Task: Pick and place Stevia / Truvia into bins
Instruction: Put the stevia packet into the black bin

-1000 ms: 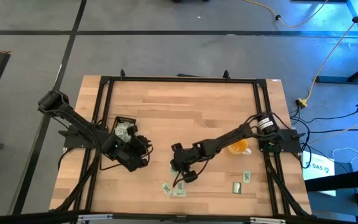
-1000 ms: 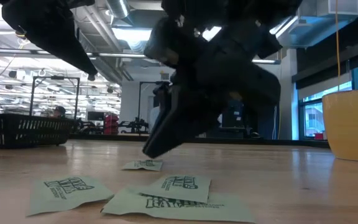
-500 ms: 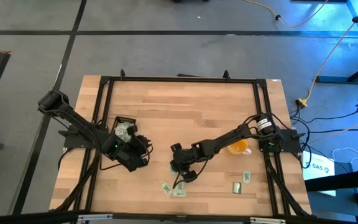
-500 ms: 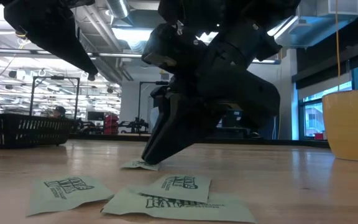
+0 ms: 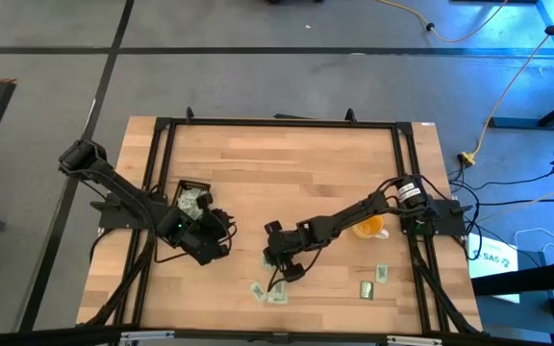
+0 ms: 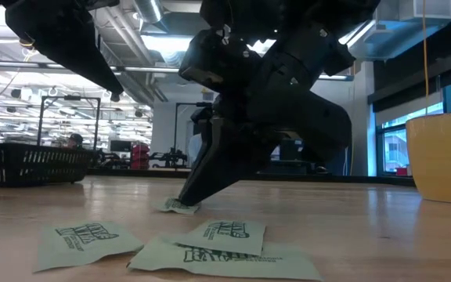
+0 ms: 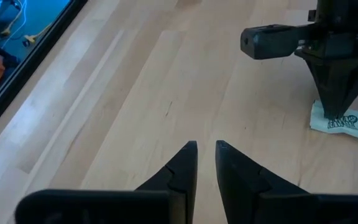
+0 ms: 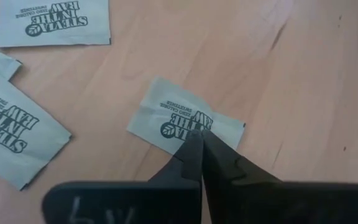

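Right pincer pinching sachet, table

Two slim black jointed arms, left arm, right arm with a white band near its base, loose black cables, tapered matte-black fingers

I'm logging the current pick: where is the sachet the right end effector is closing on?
In the high view the sachet lies mid-table under the right end effector, just beyond the sachet cluster near the front edge.
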Controlling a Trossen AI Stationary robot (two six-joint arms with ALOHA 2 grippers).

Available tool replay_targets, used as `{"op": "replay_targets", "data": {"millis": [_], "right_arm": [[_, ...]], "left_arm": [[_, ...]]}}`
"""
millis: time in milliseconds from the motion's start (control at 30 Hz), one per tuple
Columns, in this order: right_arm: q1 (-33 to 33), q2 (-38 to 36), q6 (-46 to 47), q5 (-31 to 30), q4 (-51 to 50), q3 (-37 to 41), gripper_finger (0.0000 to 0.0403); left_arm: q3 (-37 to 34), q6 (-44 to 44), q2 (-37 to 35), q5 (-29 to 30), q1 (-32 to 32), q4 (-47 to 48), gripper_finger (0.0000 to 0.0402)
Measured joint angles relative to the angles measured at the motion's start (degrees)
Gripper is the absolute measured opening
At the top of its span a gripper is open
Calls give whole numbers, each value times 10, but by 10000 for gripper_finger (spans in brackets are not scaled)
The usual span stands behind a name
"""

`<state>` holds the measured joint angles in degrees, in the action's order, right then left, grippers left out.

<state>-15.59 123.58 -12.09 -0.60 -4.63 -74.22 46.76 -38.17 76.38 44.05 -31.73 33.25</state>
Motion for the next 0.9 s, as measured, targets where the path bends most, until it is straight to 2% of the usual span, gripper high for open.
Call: {"op": "replay_targets", "data": {"millis": [267,467,567,733,900], "right_arm": [[5,-49,-2,-8,-25,6,1],[21,-110,-3,11,-16,3,0],[36,-133,-2,59,-5,4,0],[59,-146,30,174,41,3,0],[76,-146,62,253,80,2,0]], "left_arm": [[0,29,0,10,0,-1,56],[0,184,0,37,0,-31,58],[0,283,0,17,0,-77,67],[0,431,0,-67,0,-167,91],[0,528,0,-115,-1,-228,109]]}}
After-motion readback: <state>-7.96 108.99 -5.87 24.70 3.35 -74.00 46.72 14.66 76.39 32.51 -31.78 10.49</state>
